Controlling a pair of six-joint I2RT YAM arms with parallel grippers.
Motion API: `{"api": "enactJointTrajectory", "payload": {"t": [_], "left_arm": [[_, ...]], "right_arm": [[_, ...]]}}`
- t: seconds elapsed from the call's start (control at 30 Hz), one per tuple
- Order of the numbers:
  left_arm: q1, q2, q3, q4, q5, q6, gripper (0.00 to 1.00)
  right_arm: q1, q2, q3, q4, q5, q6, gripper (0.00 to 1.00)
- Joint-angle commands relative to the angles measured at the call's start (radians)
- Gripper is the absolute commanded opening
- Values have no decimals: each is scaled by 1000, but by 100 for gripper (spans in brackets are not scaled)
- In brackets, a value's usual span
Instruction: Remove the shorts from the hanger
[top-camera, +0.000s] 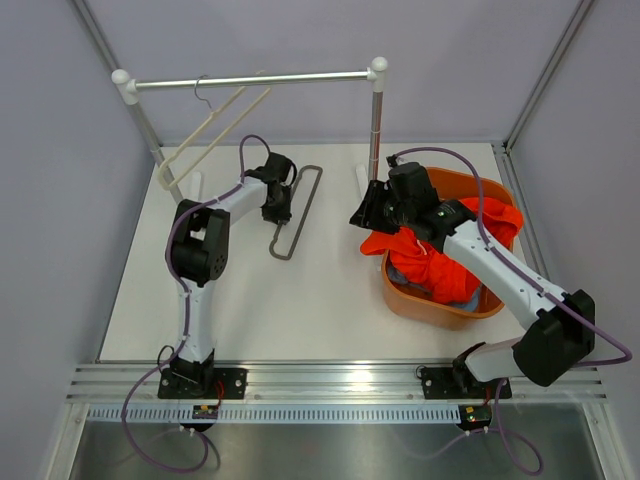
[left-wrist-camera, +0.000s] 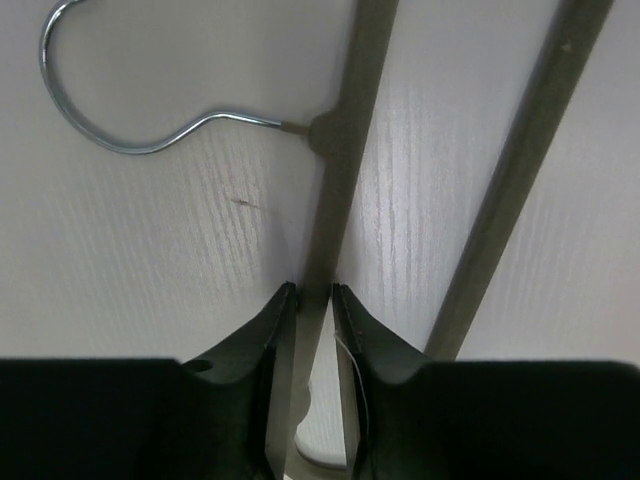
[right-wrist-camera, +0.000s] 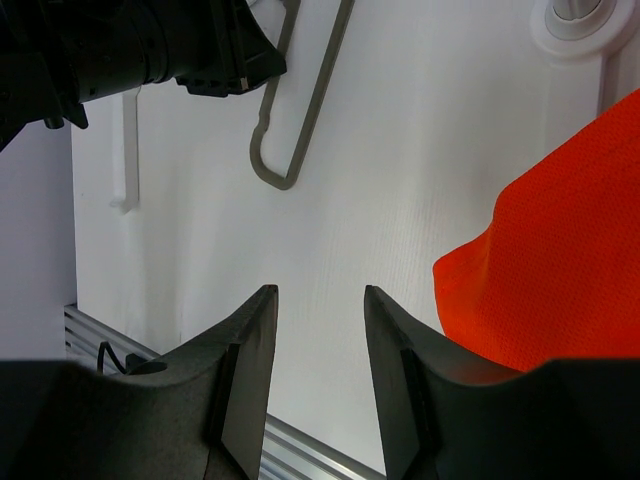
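**A:** What stands on the surface (top-camera: 330, 290)?

**B:** A rack (top-camera: 250, 80) at the back, with a beige hanger (top-camera: 210, 130) on its rail. An orange basket (top-camera: 432, 306) sits at the right. The orange shorts (top-camera: 430, 265) are heaped in the basket and spill over its left rim.

**A:** And the grey hanger (left-wrist-camera: 345, 150)?

**B:** It lies flat on the surface, left of the basket. The left fingers (left-wrist-camera: 275, 320) are clenched on one of its bars.

**A:** And the right fingers (right-wrist-camera: 250, 350)?

**B:** Released, with nothing between them, just beside the orange cloth.

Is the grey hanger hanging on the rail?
No, the grey hanger lies flat on the table; only a cream hanger hangs from the rail.
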Motion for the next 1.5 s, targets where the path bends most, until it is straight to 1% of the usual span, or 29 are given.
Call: {"api": "enactJointTrajectory", "payload": {"t": [0.0, 0.07, 0.2, 0.23, 0.27, 0.3, 0.43, 0.47, 0.67, 1.03, 1.27, 1.47], "left_arm": [[-7, 59, -17, -61, 13, 6, 33], [-7, 58, -11, -70, 3, 9, 33], [-7, 71, -16, -72, 17, 7, 15], [-7, 75, -19, -71, 25, 6, 7], [-7, 76, -25, -69, 31, 6, 2], [-7, 78, -29, -67, 34, 6, 0], [-11, 32, -65, -43, 11, 1, 0], [-19, 18, -68, -41, -18, 3, 0], [-50, -89, -34, -98, -118, 19, 0], [-66, -258, -79, -120, -130, 39, 0], [-89, -333, -109, -133, -146, 41, 0], [-99, -373, -126, -136, -135, 38, 0]], "right_arm": [[7, -40, 21, 19, 33, -2, 48], [9, -45, 21, 18, 35, -2, 48], [9, -51, 21, 16, 35, -1, 48], [7, -53, 19, 16, 35, -1, 48], [9, -54, 18, 16, 35, -1, 48], [9, -56, 16, 16, 35, -1, 48], [9, -62, 11, 15, 38, -2, 48], [9, -65, 11, 15, 39, -2, 48], [9, -66, 16, 10, 53, -5, 49], [13, 1, 47, 15, 36, 5, 48], [35, 73, 71, 30, 29, 21, 48], [43, 142, 91, 97, -25, 79, 48]]}}
